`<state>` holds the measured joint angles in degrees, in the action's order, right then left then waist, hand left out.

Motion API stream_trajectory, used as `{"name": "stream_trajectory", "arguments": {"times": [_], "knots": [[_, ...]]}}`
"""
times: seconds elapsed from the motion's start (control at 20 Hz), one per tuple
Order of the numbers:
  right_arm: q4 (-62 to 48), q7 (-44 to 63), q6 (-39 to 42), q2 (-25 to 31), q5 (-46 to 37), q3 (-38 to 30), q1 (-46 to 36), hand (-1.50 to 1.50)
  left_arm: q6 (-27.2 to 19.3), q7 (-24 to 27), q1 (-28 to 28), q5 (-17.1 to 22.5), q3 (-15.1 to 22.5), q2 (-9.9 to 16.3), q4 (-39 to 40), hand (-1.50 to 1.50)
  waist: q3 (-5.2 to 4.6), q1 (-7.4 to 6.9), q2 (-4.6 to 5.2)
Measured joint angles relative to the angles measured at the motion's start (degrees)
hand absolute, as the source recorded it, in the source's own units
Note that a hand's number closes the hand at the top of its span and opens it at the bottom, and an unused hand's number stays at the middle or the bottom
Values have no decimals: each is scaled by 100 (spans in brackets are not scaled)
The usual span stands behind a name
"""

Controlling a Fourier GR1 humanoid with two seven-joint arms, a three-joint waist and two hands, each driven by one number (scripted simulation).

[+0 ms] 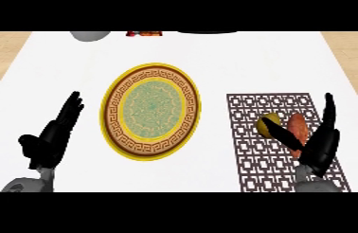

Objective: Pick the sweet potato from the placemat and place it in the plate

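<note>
your right robot hand [318,144] sits over the placemat [280,132], fingers straight and thumb spread toward the yellow object [268,123], holding nothing yet. the sweet potato [298,128] lies on the mat in the gap between thumb and fingers, so the hand looks set to close round it. the plate [150,111] waits to the left on the desk [231,61]. your left robot hand [52,137] rests open beside the plate.

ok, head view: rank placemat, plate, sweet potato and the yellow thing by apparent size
1. Brown lattice-patterned placemat and round yellow-rimmed patterned plate: look close in area, so I won't rank them.
2. Orange-brown oblong sweet potato, partly hidden by the right hand.
3. Small yellow rounded object, also partly hidden.
</note>
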<state>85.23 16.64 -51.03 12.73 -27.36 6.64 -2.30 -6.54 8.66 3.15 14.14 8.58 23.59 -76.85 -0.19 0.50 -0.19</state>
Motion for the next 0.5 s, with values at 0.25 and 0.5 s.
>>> {"name": "stream_trajectory", "arguments": {"times": [0.25, 0.5], "knots": [[530, 1593, 1031, 499, -764, 126, 333, -150, 11, 48, -24, -27, -30, -47, 37, 0, -10, 23, -5], [1053, 3032, 2369, 844, -1026, 310, 357, -150, 20, 57, -25, -80, -25, -101, 47, 0, -3, -5, 2]]}}
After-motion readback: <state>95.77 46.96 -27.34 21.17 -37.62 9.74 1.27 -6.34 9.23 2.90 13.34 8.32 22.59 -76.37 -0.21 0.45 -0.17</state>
